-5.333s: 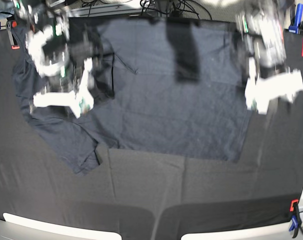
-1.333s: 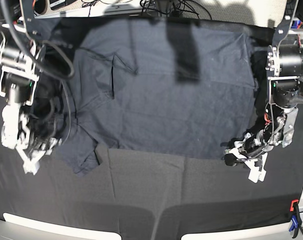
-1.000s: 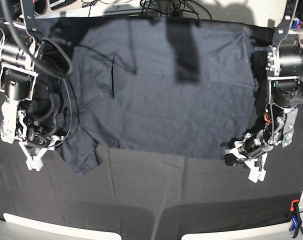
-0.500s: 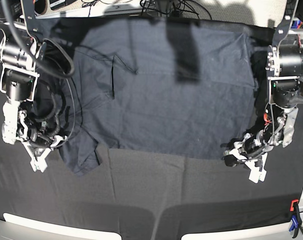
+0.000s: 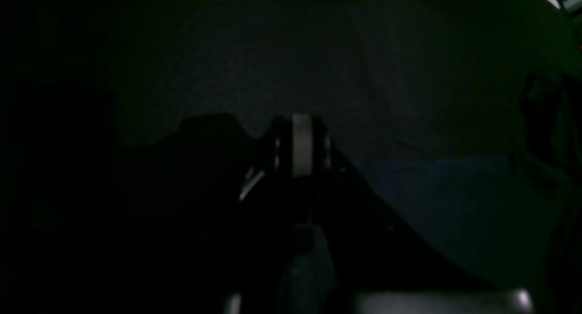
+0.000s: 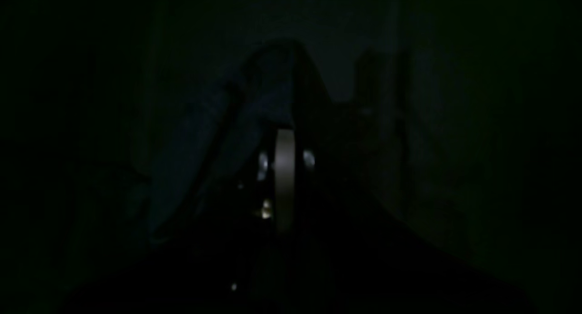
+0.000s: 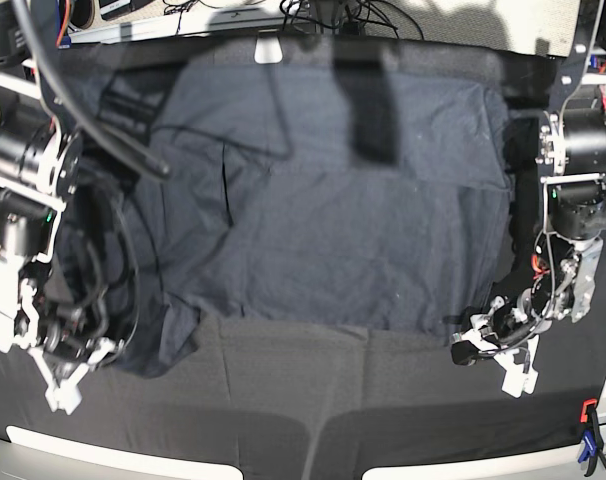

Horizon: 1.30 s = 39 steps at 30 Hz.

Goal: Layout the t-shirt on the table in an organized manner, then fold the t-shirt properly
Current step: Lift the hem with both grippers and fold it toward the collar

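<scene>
A table (image 7: 313, 420) covered in creased black cloth fills the base view, with cables and equipment along the top edge and a red and blue clamp (image 7: 588, 432) at the lower right corner. At the lower left of the frame the right gripper (image 7: 71, 370) sits low over the cloth, its fingers drawn together on the lower left edge of the t-shirt (image 7: 333, 220); in the right wrist view (image 6: 284, 177) the picture is very dark, but the fingers meet in a thin pale line with a fold of dark fabric rising just above them. The t-shirt lies spread across the middle and upper part of the table, wrinkled, its left side bunched under the right arm. At the lower right the left gripper (image 7: 493, 348) is pressed closed on the shirt's lower right corner; the left wrist view (image 5: 295, 145) shows the fingers together with bluish cloth beside them.
</scene>
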Available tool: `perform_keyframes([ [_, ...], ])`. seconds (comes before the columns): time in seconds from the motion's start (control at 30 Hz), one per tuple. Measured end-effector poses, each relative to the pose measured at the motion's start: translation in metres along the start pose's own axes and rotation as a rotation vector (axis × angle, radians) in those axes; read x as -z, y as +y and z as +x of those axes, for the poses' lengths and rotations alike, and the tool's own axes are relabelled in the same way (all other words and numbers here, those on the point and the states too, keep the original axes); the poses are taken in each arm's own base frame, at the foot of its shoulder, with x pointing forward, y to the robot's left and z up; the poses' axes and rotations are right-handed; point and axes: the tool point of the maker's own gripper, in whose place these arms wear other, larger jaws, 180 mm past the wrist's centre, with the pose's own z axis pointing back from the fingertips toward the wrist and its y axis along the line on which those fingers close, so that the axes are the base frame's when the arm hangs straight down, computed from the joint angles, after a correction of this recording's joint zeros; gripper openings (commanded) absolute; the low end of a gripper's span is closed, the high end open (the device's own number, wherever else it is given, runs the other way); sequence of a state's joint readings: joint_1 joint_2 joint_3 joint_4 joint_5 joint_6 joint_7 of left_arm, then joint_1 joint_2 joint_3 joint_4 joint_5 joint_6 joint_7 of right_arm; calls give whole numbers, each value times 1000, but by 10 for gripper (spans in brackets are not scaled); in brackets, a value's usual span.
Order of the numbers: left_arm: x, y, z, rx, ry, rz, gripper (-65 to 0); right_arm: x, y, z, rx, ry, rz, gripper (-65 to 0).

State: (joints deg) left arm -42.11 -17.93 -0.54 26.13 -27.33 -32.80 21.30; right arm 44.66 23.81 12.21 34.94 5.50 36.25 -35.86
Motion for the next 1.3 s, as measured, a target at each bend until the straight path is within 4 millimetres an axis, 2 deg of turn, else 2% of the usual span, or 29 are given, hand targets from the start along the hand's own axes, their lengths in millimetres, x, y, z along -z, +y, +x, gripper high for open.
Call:
perform_keyframes([
  [0.23,-8,14,47,15,-71,55,-650,-9,-1,40,-10,-71,-3,-650],
  [0.33,-11,18,55,24,-74,63,-650,-12,-1,48,-4,-73,3,-650],
  [0.4,-11,18,50,23,-34,65,-650,-13,4,54,13,-98,31,-650],
  [0.47,-11,18,44,22,-12,64,-650,-12,8,50,-1,-93,52,-650],
  [0.6,-12,16,16,26,104,41,-650,-12,14,36,31,-75,85,-650],
  [0.8,-16,-10,12,-48,144,-110,-650,-24,22,20,-4,-77,98,-650],
  [0.97,-34,-7,-3,-111,263,-159,-650,-39,36,-5,-91,-51,94,-650],
  [1.13,-61,7,15,-222,236,-210,-650,-57,55,-17,-163,-53,115,-650],
  [1.3,-87,22,20,-281,231,-237,-650,-73,63,-37,-178,-37,131,-650],
])
